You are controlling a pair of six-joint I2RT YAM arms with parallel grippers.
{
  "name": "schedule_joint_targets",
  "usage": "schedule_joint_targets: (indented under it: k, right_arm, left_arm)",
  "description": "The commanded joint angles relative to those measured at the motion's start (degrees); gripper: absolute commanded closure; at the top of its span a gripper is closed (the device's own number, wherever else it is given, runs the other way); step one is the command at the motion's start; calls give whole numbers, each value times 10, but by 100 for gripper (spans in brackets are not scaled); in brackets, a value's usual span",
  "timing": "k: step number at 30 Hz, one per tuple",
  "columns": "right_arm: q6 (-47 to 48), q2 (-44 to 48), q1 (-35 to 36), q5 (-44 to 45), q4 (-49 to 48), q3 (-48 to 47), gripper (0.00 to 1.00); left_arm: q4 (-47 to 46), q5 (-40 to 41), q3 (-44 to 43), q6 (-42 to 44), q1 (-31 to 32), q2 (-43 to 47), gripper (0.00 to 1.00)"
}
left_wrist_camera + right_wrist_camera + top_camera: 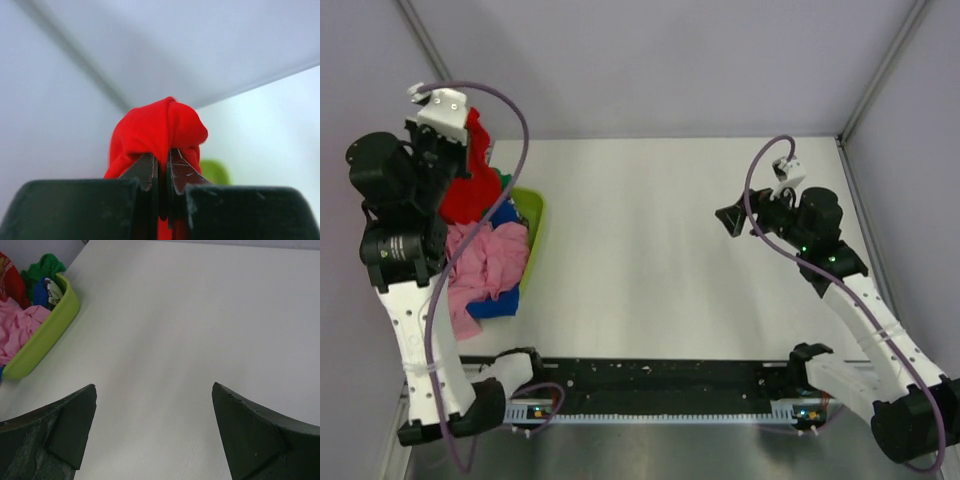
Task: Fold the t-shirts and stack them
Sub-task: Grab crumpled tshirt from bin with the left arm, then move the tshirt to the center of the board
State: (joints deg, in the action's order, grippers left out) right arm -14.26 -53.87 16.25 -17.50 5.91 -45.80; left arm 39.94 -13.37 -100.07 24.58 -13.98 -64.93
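L jaws clamped tight on red tee (160,130), hanging above basket (533,215); R jaws wide, nothing held, above tabletop (200,315)

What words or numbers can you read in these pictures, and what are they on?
None can be read.
Print on the bright red cloth t-shirt: too blurred.
Pale patch by the blue cloth t-shirt: no letters readable.
White ticks on the long black strip: too small.

Soft matt cloth of red t-shirt (160,130) — smooth plastic basket (47,332) — matt table (200,315)
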Motion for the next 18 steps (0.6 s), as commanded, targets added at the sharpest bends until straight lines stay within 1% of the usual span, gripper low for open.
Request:
schedule_joint_targets:
  k: [1, 2, 5, 9, 13, 14, 15, 18]
  right_arm:
    - [-45, -8, 7, -36, 22, -88, 4]
    - [-58, -10, 5, -26, 37, -97, 3]
    - [-84, -9, -10, 8, 75, -113, 2]
    - [-95, 0, -31, 35, 110, -109, 1]
    - [-95, 0, -42, 54, 132, -108, 1]
    - [-95, -3, -42, 56, 137, -108, 1]
    - [-92, -4, -43, 65, 141, -109, 1]
    - [-79, -15, -44, 98, 164, -111, 1]
  left_arm:
    - [24, -65, -12, -13, 179, -34, 100]
    - [30, -39, -3, 11, 262, -48, 100]
    - [44, -24, 14, 38, 378, -108, 100]
    - [40, -4, 18, 71, 478, -206, 100]
    - [59, -31, 3, 93, 565, -299, 99]
    - [73, -43, -3, 107, 585, -320, 90]
    - [89, -52, -10, 117, 601, -336, 78]
    - [131, -69, -46, 105, 607, -369, 24]
